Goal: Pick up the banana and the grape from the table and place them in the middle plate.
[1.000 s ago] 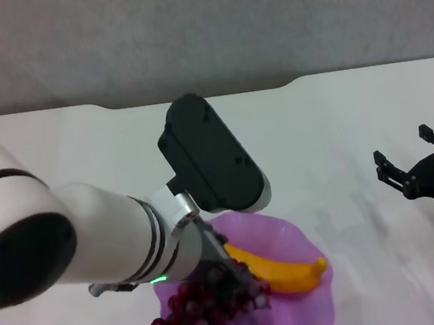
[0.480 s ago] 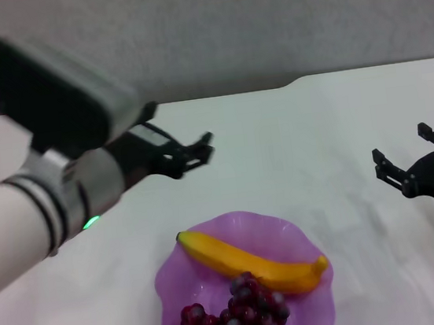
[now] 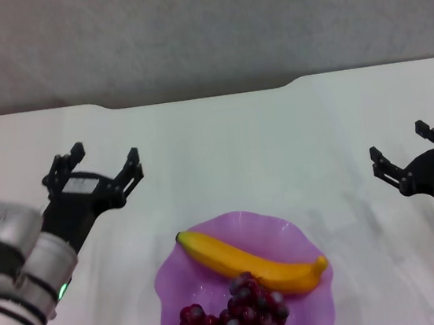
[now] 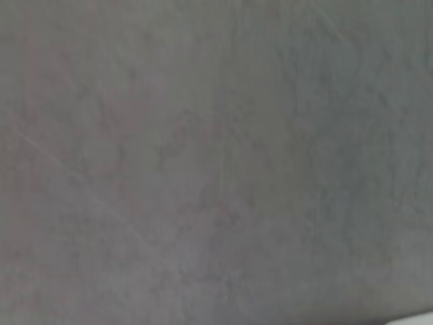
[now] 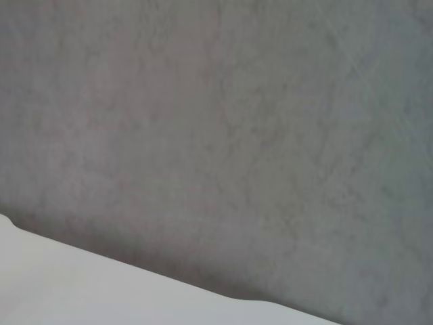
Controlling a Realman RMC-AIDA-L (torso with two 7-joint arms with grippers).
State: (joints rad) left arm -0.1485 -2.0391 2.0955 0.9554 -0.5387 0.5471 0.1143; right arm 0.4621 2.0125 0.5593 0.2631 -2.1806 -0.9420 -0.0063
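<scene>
The banana (image 3: 253, 263) and the grape (image 3: 233, 316) lie in the middle plate (image 3: 293, 232) — grape nearer.

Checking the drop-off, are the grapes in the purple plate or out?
In: the grape lies inside the middle plate, touching the banana.

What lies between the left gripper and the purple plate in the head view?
Only bare white table. In the head view, the left gripper hangs open off to the plate's left, apart from the purple plate, which holds the banana and grapes.
</scene>
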